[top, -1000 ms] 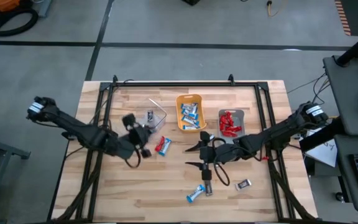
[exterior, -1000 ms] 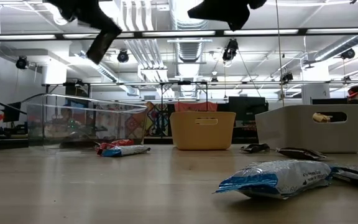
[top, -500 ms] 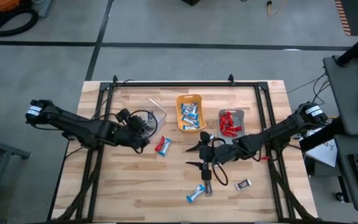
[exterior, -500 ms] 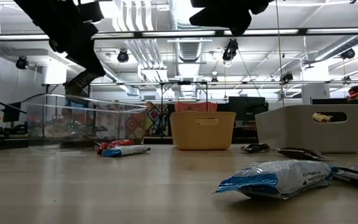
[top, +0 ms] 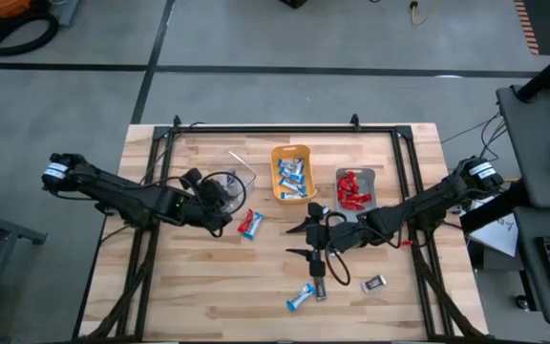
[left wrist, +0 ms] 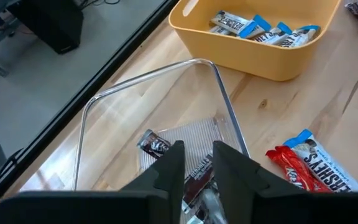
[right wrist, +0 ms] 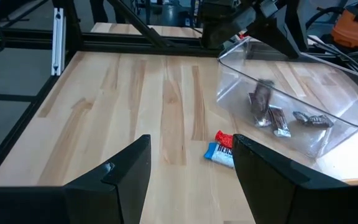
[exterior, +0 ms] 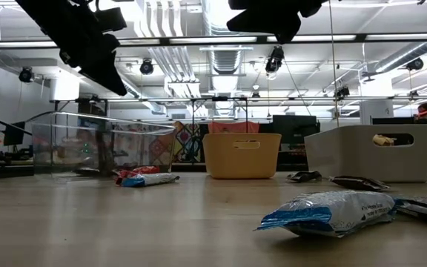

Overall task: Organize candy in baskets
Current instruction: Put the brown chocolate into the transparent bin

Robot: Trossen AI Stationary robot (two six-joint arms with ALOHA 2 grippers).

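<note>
Three baskets stand in a row on the table: a clear one [top: 242, 172], an orange one [top: 292, 174] with blue-and-white candy, and a grey one [top: 355, 188] with red candy. My left gripper [left wrist: 197, 167] hovers over the clear basket's near side, fingers slightly apart. A dark candy [right wrist: 263, 98] stands on end inside the basket, clear of the fingers, beside other dark candies [right wrist: 278, 121]. My right gripper [right wrist: 194, 180] stands open above mid-table. A red and a blue-and-white candy [top: 249, 224] lie beside the clear basket.
Loose candy lies near the table's front: a blue-and-white bar [top: 301, 298], a dark bar [top: 320, 279] under my right gripper, and another dark bar [top: 374, 283]. A black frame [top: 256, 129] runs along the table's far and side edges.
My left gripper has swung toward the far edge over the clear basket, sunk and tipped downward. The dark candy that hung below its fingers has left them and dropped into the clear basket.
</note>
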